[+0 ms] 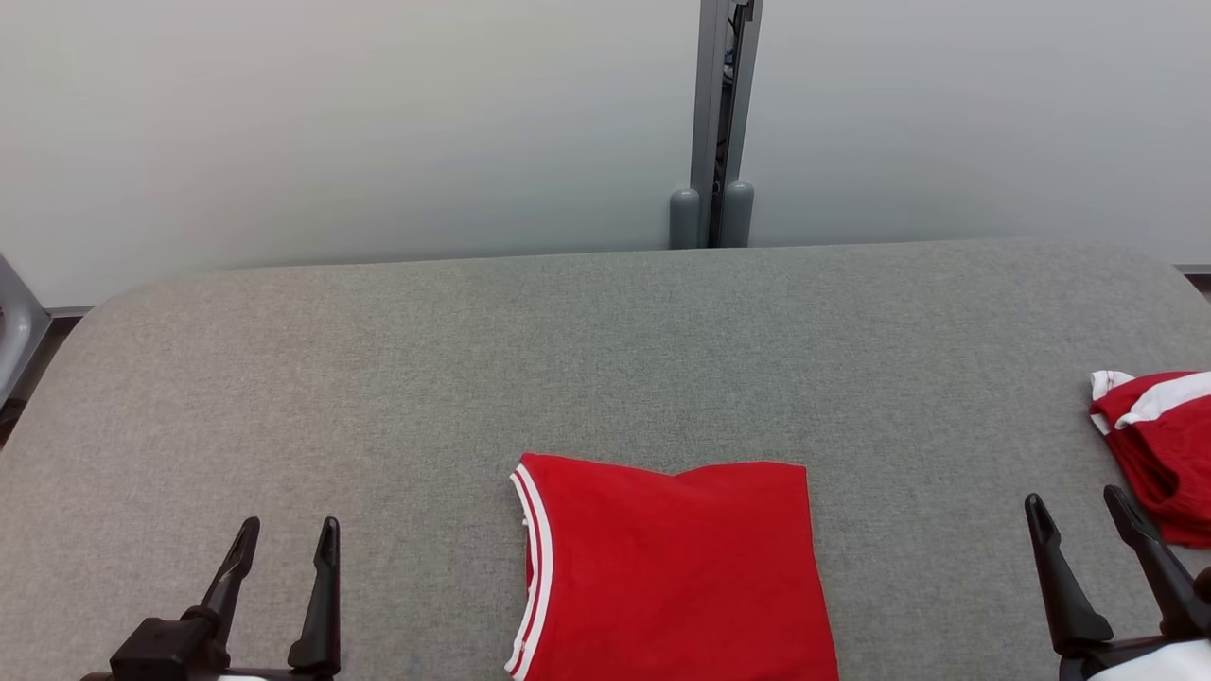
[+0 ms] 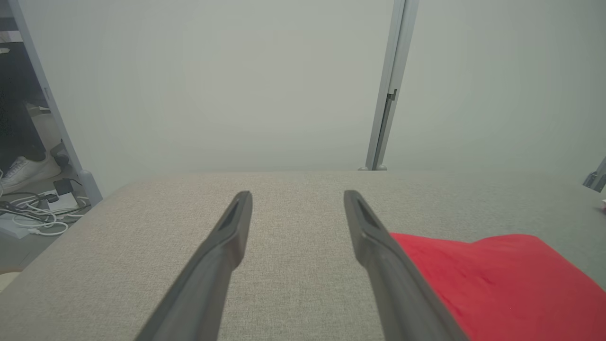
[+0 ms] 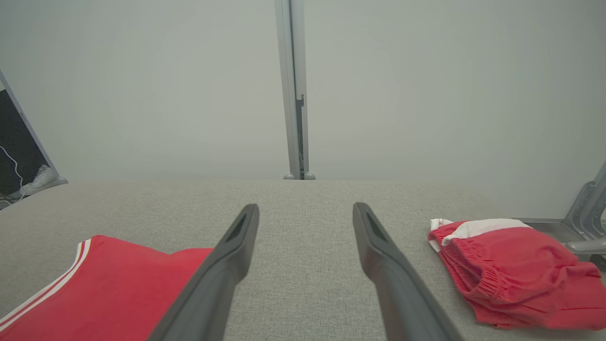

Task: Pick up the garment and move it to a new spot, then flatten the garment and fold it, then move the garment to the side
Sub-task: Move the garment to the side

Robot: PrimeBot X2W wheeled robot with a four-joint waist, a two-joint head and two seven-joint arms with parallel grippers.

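A red garment (image 1: 672, 567) with white stripes along its left edge lies folded into a flat rectangle at the near middle of the grey fabric table (image 1: 605, 359). My left gripper (image 1: 289, 530) stands open to the left of it, with nothing between its fingers and bare table ahead. The left wrist view has the left gripper (image 2: 297, 196) over bare cloth, with the garment (image 2: 497, 279) to its right. My right gripper (image 1: 1076, 501) stands open and empty right of the garment. From the right wrist, the right gripper (image 3: 305, 208) points between the folded garment (image 3: 109, 289) and a crumpled red piece.
A crumpled red piece with a white band (image 1: 1154, 454) lies at the table's right edge, close beside my right gripper; it is also in the right wrist view (image 3: 511, 274). A grey post (image 1: 719, 123) stands behind the table against a pale wall. Cables (image 2: 42, 218) lie on the floor far left.
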